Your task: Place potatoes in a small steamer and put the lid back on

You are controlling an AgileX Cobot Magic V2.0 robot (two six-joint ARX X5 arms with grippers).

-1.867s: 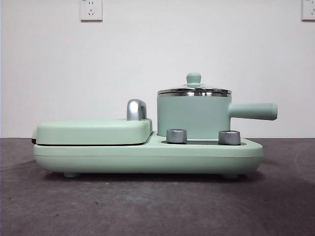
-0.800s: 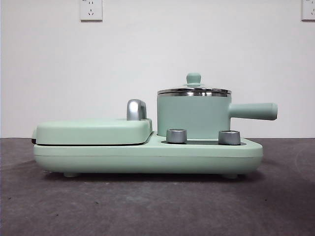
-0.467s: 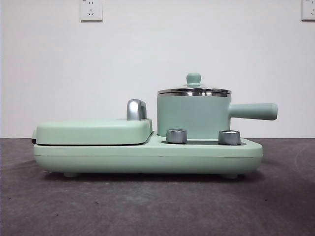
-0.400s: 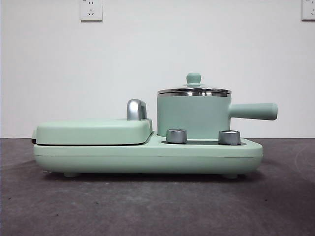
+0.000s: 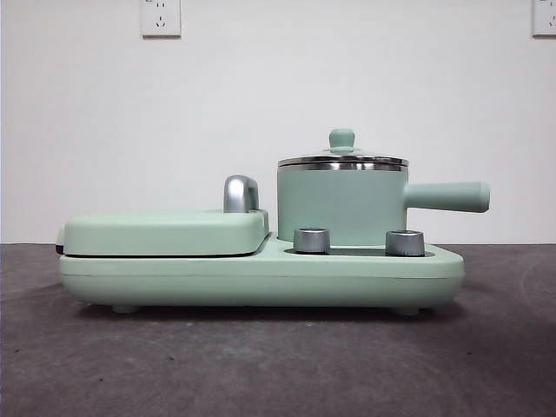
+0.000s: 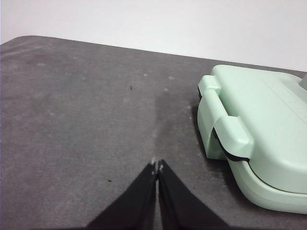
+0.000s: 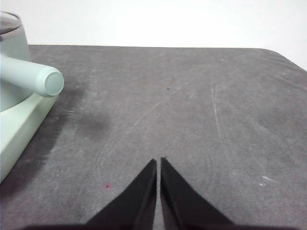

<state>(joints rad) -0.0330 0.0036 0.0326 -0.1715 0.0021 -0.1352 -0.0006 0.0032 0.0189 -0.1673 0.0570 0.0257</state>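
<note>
The small steamer (image 5: 341, 207) stands on the right half of a mint-green cooker base (image 5: 261, 276), its straight handle (image 5: 447, 196) pointing right. The lid (image 5: 342, 158) with its small green knob sits on the pot. The handle's end also shows in the right wrist view (image 7: 45, 79). No potato is in view. My left gripper (image 6: 157, 166) is shut and empty above the bare table beside the grill end of the cooker. My right gripper (image 7: 158, 163) is shut and empty above the table beside the pot's handle. Neither gripper shows in the front view.
A flat mint-green grill plate (image 5: 165, 233) with a chrome handle (image 5: 241, 193) covers the cooker's left half; its hinged end shows in the left wrist view (image 6: 254, 139). Two steel dials (image 5: 312, 240) face front. The dark grey table (image 5: 278, 365) stretches around.
</note>
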